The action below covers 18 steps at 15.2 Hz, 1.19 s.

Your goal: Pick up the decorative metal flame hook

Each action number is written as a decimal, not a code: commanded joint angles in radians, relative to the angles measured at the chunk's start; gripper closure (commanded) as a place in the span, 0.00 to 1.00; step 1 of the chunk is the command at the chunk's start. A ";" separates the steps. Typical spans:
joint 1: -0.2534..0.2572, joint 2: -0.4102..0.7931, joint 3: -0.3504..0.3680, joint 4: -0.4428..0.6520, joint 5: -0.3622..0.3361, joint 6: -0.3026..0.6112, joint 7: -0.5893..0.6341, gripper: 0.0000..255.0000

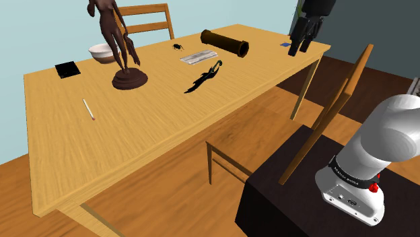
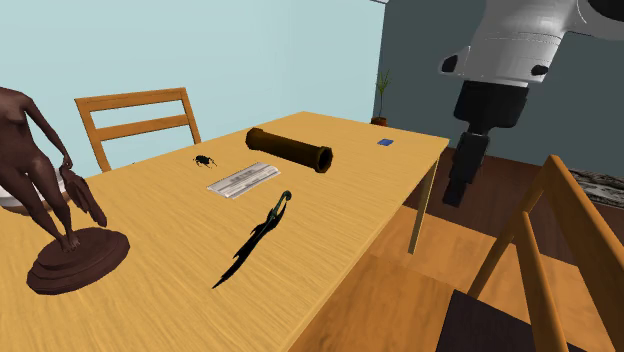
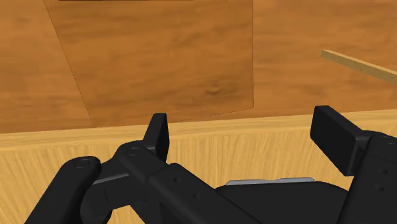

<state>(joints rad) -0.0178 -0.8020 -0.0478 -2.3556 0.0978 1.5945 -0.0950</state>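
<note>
The flame hook (image 1: 204,76) is a slim, wavy black piece lying flat on the wooden table (image 1: 148,145), between a dark figurine and a dark cylinder. In the second exterior view the flame hook (image 2: 255,238) lies near the table's middle. My gripper (image 1: 297,47) hangs above the table's far corner at the shoulder view's right, well away from the hook. The gripper (image 2: 458,188) points downward, past the table's edge. In the wrist view the gripper (image 3: 248,135) is open and holds nothing, with the table's edge (image 3: 210,137) and wooden floor below.
On the table stand a dark figurine (image 1: 124,50), a white bowl (image 1: 103,52), a black square (image 1: 67,69), a white stick (image 1: 88,109), a dark cylinder (image 1: 225,42), a grey striped sheet (image 1: 198,56), a small beetle (image 1: 178,46) and a blue tile (image 1: 285,44). A chair (image 1: 330,114) stands beside my stand.
</note>
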 commanded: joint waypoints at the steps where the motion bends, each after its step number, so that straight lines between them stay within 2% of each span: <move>1: 0.000 0.000 0.000 0.000 0.000 0.000 0.000 0.00; 6: -0.032 0.126 0.128 0.032 0.076 0.096 0.271 0.00; 10: -0.063 0.256 0.217 0.091 0.111 0.170 0.483 0.00; 14: -0.097 0.405 0.294 0.177 0.116 0.235 0.694 0.00; 18: -0.129 0.566 0.353 0.285 0.092 0.285 0.906 0.00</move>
<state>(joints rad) -0.1361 -0.2878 0.2918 -2.1108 0.1994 1.8690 0.7515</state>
